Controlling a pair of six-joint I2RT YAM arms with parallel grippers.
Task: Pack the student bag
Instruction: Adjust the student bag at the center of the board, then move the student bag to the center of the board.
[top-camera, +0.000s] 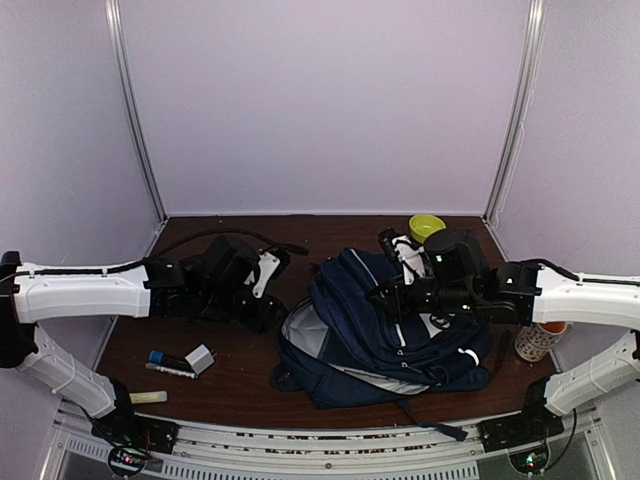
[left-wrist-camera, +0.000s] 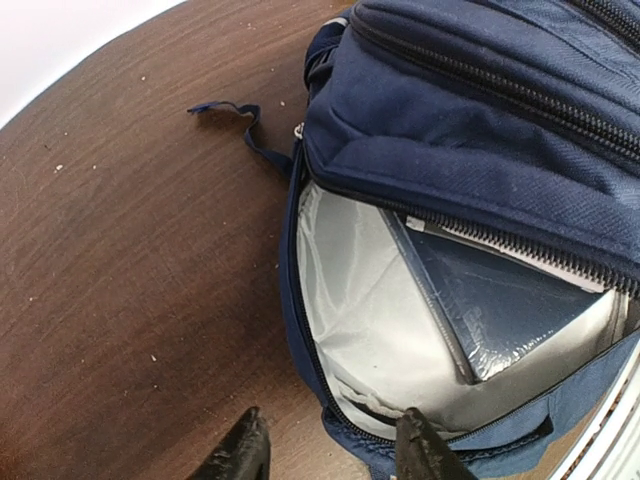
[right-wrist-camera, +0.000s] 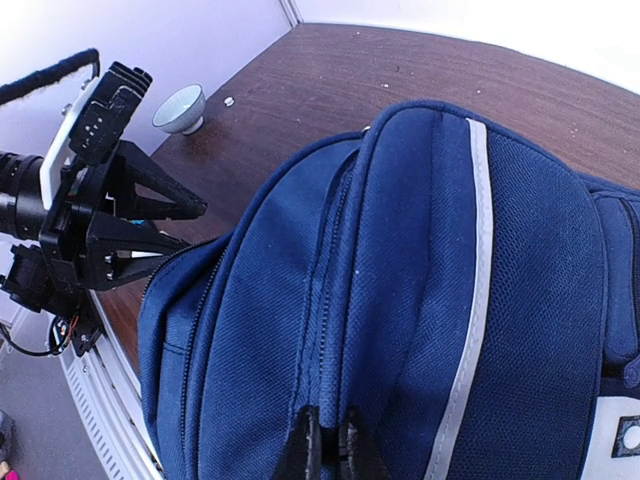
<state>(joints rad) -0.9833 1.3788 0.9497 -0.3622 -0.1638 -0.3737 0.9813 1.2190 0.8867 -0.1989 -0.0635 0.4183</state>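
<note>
The student bag (top-camera: 400, 330) is lying open on the bench (left-wrist-camera: 120, 250), a book (left-wrist-camera: 500, 310) inside. The right gripper (right-wrist-camera: 325, 440) is clenching its top fabric; the left gripper (left-wrist-camera: 332, 445) is hovering released at its mouth, likely fetching another item next.

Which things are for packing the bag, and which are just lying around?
For the job: student bag, dark blue book inside it, right gripper pinching the bag, left gripper open by the bag's mouth.
Lying about: yellow-green bowl, patterned cup, white box, pen.
</note>
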